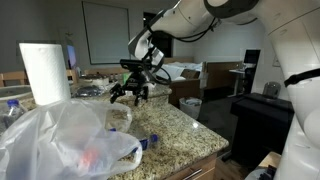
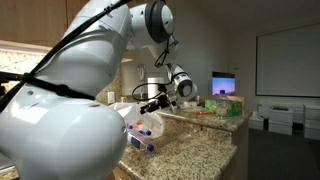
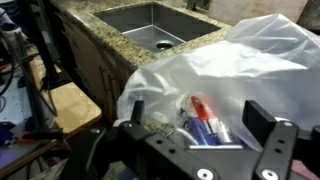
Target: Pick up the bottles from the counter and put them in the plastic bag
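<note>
The plastic bag (image 3: 240,60) lies crinkled and open on the counter (image 3: 110,40), and it fills the near left of an exterior view (image 1: 60,135). Inside it, in the wrist view, lie bottles (image 3: 205,122), one with a reddish end and others with blue parts. My gripper (image 3: 197,125) hangs open just above the bag's mouth, with nothing between its fingers (image 3: 262,122). It shows in both exterior views (image 1: 133,90) (image 2: 150,104). A small bottle with a blue cap (image 1: 150,141) (image 2: 149,147) lies on the granite beside the bag.
A tall white paper towel roll (image 1: 45,72) stands behind the bag. A steel sink (image 3: 150,22) is set into the counter beyond the bag. The counter's rounded edge (image 1: 205,135) drops to the floor; a wooden board (image 3: 72,105) lies below.
</note>
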Available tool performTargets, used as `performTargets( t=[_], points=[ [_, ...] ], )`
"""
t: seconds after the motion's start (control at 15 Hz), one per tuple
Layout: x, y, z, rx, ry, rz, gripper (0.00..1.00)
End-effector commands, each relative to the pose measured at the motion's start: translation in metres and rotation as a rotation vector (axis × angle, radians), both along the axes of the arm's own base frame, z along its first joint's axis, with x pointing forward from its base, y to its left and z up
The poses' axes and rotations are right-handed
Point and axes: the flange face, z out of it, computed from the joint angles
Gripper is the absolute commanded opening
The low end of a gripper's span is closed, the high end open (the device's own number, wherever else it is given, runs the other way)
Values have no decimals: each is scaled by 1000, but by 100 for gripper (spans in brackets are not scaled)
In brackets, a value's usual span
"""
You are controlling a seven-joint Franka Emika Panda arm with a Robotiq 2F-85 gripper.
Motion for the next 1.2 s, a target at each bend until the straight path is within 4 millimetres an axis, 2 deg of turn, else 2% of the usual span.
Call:
performTargets(
  t=[0.0,0.13,0.27,0.47,0.67,0.73,0.8,1.0,1.13],
  points=[
    [-30,-67,44,-178,-80,31,100],
    [-51,-102,55,-290,-144,50,100],
    [-75,-123,57,-393,-155,65,100],
    [-113,-131,54,-515,-155,83,100],
    [-146,-123,43,-645,-211,102,100],
    [-149,-123,45,-679,-262,108,100],
    [-126,-126,38,-602,-192,121,100],
    [-142,-119,42,-643,-241,130,100],
    [-140,-120,58,-635,-313,-26,100]
  ],
)
